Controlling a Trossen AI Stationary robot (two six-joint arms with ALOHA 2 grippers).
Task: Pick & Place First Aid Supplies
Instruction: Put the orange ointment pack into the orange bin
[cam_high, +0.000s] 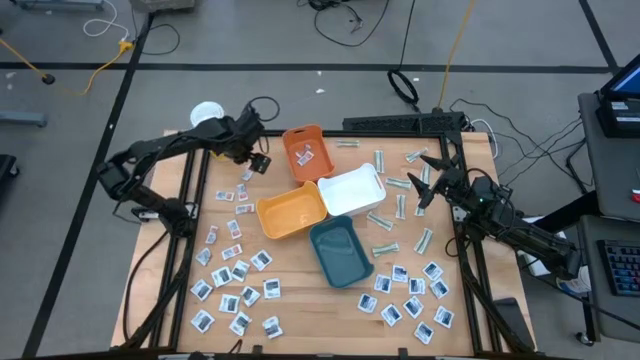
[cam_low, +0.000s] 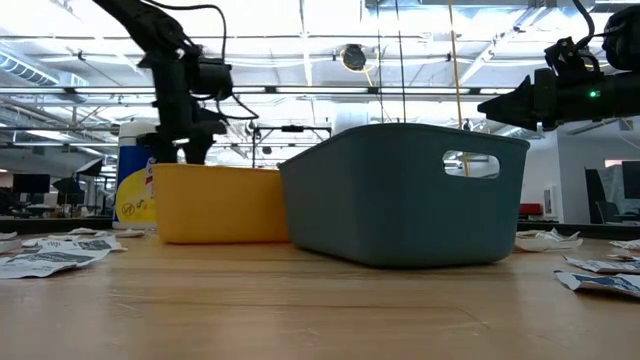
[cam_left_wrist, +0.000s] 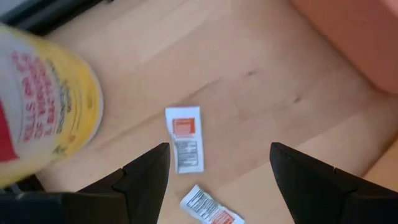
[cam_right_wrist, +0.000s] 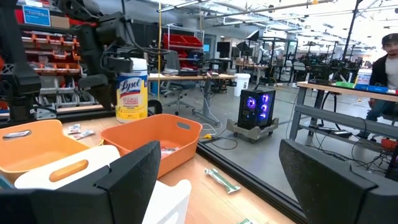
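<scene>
- My left gripper (cam_left_wrist: 217, 180) hangs over the wood with its fingers (cam_left_wrist: 144, 180) spread and nothing between them; a white sachet with a reddish label (cam_left_wrist: 185, 138) lies on the table just ahead of the gap, and a second sachet (cam_left_wrist: 208, 208) lies right between my fingertips, lower down.
- The yellow-labelled canister (cam_left_wrist: 43, 106) stands close beside my left finger; the orange tray (cam_high: 305, 152) is off past my right finger.
- My right gripper (cam_right_wrist: 217, 180) is raised above the table, jaws at their widest and empty, looking over the trays; a pale green strip (cam_right_wrist: 222, 180) lies on the wood ahead of it.
- Done so far, as I judge it: little. Only a few packets lie in the far orange tray. The white tray (cam_high: 351, 190), the yellow-orange tray (cam_high: 292, 212) and the teal tray (cam_high: 339, 251) look bare inside.
- Left to do: nearly all of it. Dozens of sachets (cam_high: 231, 290) are strewn on my left side, more sachets (cam_high: 410, 300) and strips (cam_high: 388, 215) on my right.
- Likely my next pick is the sachet in front of my left fingers.
</scene>
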